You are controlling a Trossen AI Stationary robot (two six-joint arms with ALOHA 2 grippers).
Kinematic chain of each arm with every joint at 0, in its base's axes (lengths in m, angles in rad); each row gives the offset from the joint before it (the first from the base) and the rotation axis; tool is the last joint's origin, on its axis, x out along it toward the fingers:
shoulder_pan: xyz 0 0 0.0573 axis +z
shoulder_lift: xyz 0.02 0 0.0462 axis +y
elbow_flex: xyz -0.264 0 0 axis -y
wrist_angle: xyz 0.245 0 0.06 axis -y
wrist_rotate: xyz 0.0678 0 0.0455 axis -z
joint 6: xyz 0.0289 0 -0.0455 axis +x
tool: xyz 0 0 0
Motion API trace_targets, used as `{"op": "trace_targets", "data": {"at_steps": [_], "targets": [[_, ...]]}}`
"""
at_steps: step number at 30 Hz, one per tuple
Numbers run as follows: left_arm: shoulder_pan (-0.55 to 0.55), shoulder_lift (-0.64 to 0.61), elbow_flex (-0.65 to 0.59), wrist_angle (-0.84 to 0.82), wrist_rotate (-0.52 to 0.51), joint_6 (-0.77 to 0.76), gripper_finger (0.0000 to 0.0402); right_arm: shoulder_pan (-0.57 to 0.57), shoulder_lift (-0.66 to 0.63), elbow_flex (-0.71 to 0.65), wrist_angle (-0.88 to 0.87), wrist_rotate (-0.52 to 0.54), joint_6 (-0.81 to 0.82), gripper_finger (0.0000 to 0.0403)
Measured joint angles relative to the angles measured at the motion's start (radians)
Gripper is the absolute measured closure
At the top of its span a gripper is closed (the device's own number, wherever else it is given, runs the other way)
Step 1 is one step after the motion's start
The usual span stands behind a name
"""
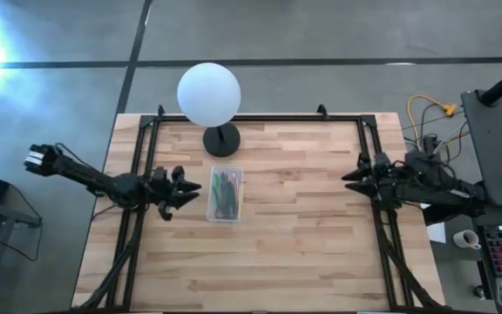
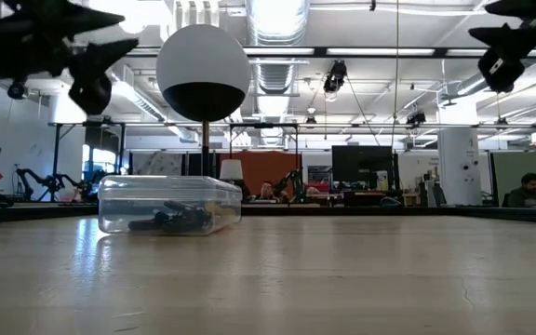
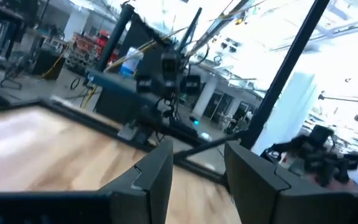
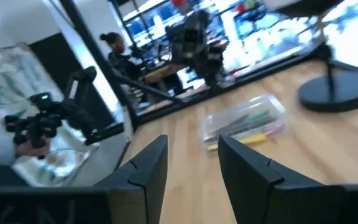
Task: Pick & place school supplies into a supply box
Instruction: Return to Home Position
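Since the clear supply box lies on the counter with its lid down and the pens and pencils inside it, the packing looks done as far as these views show. No loose supply shows on the bare wood. The box sits left of the counter's middle, near the base of the globe lamp. The left tool hangs raised above the counter just beside the box, its fingers spread and grasping nothing. The right tool hangs well apart from the box near the counter's right edge, likewise released and empty, pointing toward the box. What seems left is only for both arms to settle into their rest poses; nothing more calls for a grasp.
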Motion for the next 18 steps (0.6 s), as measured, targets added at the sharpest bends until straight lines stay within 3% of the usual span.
{"op": "trace_targets", "data": {"at_steps": [2,5,7,13,18], "targets": [[0.002,-0.090,-0.017,-0.124,0.001,-0.022,0.0272,0.000,-0.019,0.034,-0.069,0.047,-0.019,0.0269],[0.017,-0.250,0.010,-0.451,0.005,-0.084,0.0272,0.000,-0.017,0.090,-0.214,0.174,-0.040,0.0271],[0.025,-0.341,0.017,-0.566,0.002,-0.102,0.0272,-0.001,-0.017,0.100,-0.216,0.224,-0.048,0.0273],[0.033,-0.649,-0.014,-0.697,-0.016,-0.051,0.0272,0.000,-0.019,0.046,-0.068,0.192,-0.048,0.0275],[0.034,-0.647,-0.010,-0.752,-0.036,-0.065,0.0272,0.001,-0.019,-0.048,0.090,0.137,-0.031,0.0270]]}}
